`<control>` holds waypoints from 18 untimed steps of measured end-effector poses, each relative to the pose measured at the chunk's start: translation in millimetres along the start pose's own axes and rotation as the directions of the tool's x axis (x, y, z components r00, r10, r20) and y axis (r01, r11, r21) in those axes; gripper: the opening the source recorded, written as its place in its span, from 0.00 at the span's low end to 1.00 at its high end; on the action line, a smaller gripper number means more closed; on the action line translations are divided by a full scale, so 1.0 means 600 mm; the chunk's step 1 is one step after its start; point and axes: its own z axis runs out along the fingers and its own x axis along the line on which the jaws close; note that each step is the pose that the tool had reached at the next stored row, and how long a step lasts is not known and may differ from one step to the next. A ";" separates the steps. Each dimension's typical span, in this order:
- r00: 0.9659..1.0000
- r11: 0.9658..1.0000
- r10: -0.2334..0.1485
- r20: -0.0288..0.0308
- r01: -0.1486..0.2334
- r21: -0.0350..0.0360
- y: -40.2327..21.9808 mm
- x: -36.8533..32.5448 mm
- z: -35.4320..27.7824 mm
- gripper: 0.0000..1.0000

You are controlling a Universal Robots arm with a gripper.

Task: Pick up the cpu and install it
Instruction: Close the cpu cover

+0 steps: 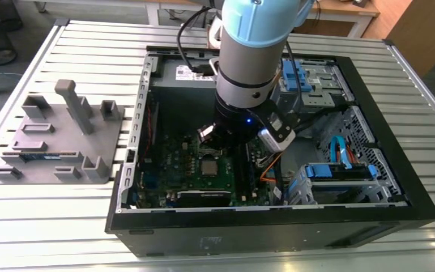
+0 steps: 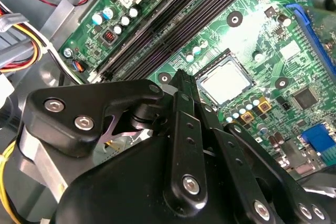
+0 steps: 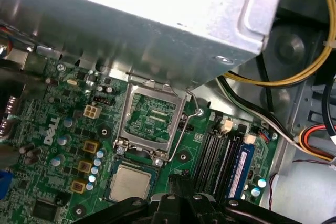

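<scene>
The cpu (image 3: 129,182), a flat square chip with a silvery top, lies flat in its socket on the green motherboard (image 3: 68,124); it also appears in the second wrist view (image 2: 226,81) and the exterior view (image 1: 209,166). Beside it the silver socket frame (image 3: 124,129) stands swung open with its wire lever (image 3: 181,129) raised. My gripper (image 2: 179,77) hangs just above the board, close beside the cpu and apart from it, its black fingers (image 3: 173,195) drawn together with nothing between them. The arm's wrist (image 1: 240,122) reaches down into the open computer case (image 1: 399,187).
Black memory slots (image 2: 173,19) run beside the socket, one holding a stick with a blue label (image 3: 242,166). A silver power supply box (image 3: 157,24) overhangs the board. Yellow and black cables (image 3: 283,77) hang nearby. A grey fixture tray (image 1: 59,141) sits outside the case.
</scene>
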 end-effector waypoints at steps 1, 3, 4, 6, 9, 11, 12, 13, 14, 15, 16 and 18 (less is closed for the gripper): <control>1.000 1.000 -0.003 0.000 0.003 0.000 0.000 0.000 0.000 0.11; 1.000 1.000 -0.007 0.000 0.007 0.000 0.000 0.000 0.000 0.11; 1.000 1.000 -0.008 0.000 0.008 0.000 0.000 0.000 0.000 0.11; 1.000 1.000 -0.008 0.000 0.008 0.000 0.000 0.000 0.000 0.11; 1.000 1.000 -0.008 0.000 0.008 -0.001 0.001 -0.001 0.000 0.11; 1.000 1.000 -0.008 0.000 0.008 -0.001 0.003 -0.001 0.000 0.11; 1.000 1.000 -0.008 0.000 0.008 -0.001 0.004 -0.001 0.000 0.11; 1.000 1.000 -0.008 0.000 0.008 -0.001 0.005 -0.002 0.000 0.11; 1.000 1.000 -0.008 0.000 0.008 -0.001 0.005 -0.002 0.000 0.11; 1.000 1.000 -0.008 0.000 0.008 -0.001 0.006 -0.002 0.000 0.11; 1.000 1.000 -0.008 0.000 0.008 -0.001 0.007 -0.002 0.000 0.11; 1.000 1.000 -0.008 0.000 0.008 -0.001 0.008 -0.003 0.000 0.11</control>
